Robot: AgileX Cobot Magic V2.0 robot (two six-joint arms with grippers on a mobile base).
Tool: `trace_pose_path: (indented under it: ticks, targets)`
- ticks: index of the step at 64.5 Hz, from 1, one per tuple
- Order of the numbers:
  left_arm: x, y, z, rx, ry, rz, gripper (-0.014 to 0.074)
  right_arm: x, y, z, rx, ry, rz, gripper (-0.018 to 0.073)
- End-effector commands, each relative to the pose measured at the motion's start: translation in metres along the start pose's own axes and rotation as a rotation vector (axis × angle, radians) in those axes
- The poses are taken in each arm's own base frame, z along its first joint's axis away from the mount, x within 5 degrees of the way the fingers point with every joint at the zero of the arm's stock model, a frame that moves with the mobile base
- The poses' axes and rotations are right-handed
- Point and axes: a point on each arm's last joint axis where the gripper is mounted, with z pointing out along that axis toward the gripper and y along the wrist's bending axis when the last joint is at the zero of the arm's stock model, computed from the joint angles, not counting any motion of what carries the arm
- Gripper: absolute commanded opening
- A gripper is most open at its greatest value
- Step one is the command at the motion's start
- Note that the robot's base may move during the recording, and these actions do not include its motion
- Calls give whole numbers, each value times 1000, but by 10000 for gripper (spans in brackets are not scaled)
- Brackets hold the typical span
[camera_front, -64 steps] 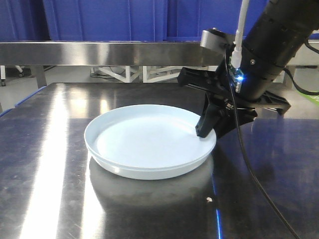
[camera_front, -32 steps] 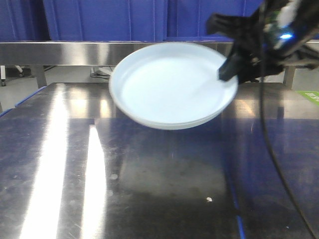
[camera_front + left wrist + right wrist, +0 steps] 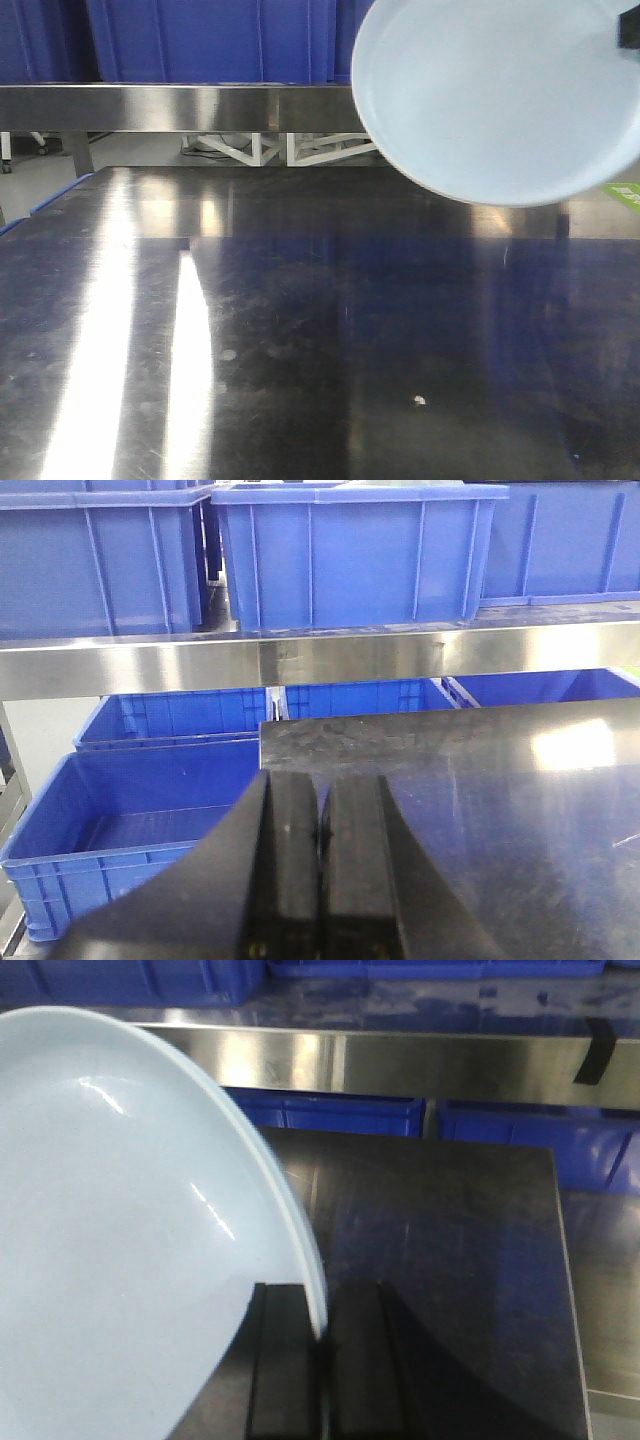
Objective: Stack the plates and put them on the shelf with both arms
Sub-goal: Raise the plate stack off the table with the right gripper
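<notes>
Now | right gripper [image 3: 322,1310] clamped on rim of plates [image 3: 120,1240], dish tilting up-left of jaws, above the table [image 3: 300,350] | left gripper [image 3: 320,800] closed, empty | I'd level the wrist and ease slowly toward the shelf [image 3: 180,105]: single-edge pinch may slip.

The desk [image 3: 300,330] is a sheet of steel, dark and glossy, covered in fine scratches. Two broad streaks of glare run along its left side from the near edge toward the far edge, and a bluish sheen lies over the right half. A small white speck [image 3: 418,401] sits on the surface close to the near edge, right of the middle. A few faint round smudges [image 3: 229,354] mark the metal left of centre.
</notes>
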Motion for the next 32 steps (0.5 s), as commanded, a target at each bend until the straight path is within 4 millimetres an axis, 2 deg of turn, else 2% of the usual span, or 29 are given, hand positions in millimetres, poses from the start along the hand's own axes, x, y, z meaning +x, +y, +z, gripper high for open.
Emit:
trace_pose_path:
  ticks: [1,15,23,32]
  targets:
    - [-18,2,-1,-15,-105,-3,82,-15,-1,-22,5,-183,-21,56]
    - [-18,2,-1,-15,-105,-3,82,8,-5,-62,-4,-266,-19,56]
    - [-18,2,-1,-15,-105,-3,82,15,-6,-80,-11,-328,-18,56]
    - [-18,2,-1,-15,-105,-3,82,16,-6,-91,-18,-372,-17,56]
